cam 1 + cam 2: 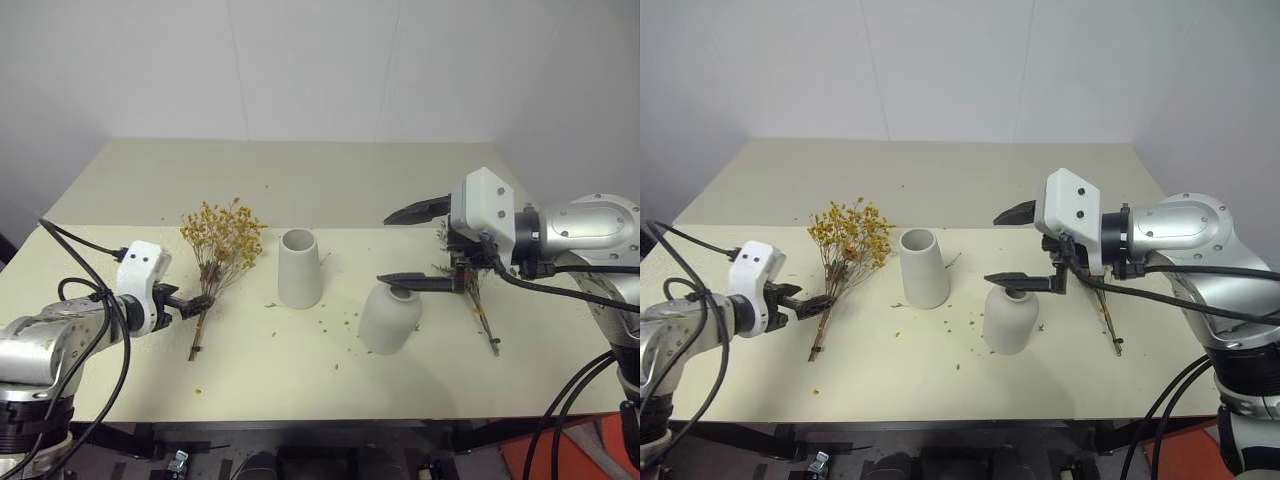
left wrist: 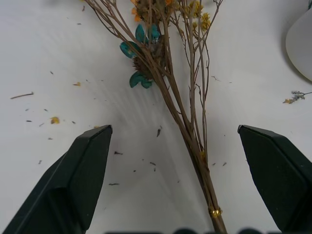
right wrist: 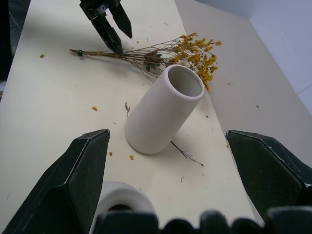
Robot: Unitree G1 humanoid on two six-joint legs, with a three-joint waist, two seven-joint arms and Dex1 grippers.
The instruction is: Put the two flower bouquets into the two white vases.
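The mustard-yellow bouquet (image 1: 222,236) lies on the table, left of centre, stems toward me. My left gripper (image 1: 195,303) is open low over its stems (image 2: 191,122), one finger on each side, holding nothing. The taller white vase (image 1: 299,268) stands upright mid-table. Right of it, nearer me, stands the squat white vase (image 1: 390,318). My right gripper (image 1: 410,247) hangs open and empty just above the squat vase, pointing toward the tall vase (image 3: 163,109). The second bouquet (image 1: 486,322) lies on the table at the right, mostly hidden behind the right hand.
Loose petals and crumbs (image 1: 335,322) are scattered over the cream table (image 1: 300,180) around the vases. A white wall closes the far side. Black cables (image 1: 90,330) trail from both arms near the table's front edge.
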